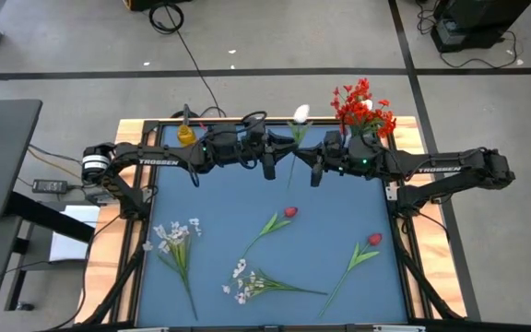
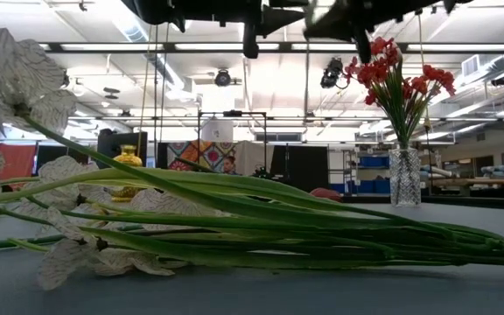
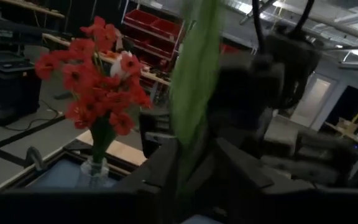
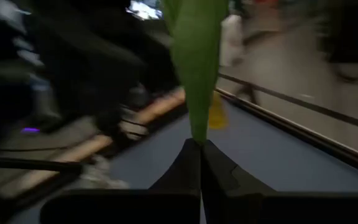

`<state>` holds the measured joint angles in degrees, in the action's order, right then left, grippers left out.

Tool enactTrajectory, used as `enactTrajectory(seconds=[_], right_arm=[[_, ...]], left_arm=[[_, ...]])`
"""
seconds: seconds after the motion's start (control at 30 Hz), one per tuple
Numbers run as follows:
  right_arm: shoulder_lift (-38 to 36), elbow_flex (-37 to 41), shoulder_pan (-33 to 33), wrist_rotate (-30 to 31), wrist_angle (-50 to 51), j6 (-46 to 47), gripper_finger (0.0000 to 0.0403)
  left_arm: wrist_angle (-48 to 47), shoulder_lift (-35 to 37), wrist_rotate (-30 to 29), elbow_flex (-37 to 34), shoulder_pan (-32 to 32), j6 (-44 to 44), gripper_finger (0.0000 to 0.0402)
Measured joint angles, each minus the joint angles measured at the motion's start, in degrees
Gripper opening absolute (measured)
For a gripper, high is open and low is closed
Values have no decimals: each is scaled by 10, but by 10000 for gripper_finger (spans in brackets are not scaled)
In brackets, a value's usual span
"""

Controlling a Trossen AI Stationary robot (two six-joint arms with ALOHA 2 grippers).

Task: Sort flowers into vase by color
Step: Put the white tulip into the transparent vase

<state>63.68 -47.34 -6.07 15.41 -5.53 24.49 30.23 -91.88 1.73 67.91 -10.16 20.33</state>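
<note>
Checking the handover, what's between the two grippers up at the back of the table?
In the high view, a white tulip on its green stalk stands between the left gripper and the right gripper.

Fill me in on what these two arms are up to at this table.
Both arms meet above the table's far edge with a white tulip between them. The right gripper is shut on its green leaf, and the left gripper has it between its fingers too. A clear vase of red flowers stands beside them, and a yellow vase is at the far left. Two red buds and two white sprays lie on the blue mat.
</note>
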Motion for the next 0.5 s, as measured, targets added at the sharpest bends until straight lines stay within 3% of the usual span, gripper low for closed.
enactTrajectory(seconds=[0.2, 0.5], right_arm=[[-57, 1, 32, 180, 123, 9, 1], [-190, 6, 95, 470, 296, -51, 0]], left_arm=[[-60, 18, 3, 1, -17, 0, 161], [-95, 27, 1, 1, -25, -6, 167]])
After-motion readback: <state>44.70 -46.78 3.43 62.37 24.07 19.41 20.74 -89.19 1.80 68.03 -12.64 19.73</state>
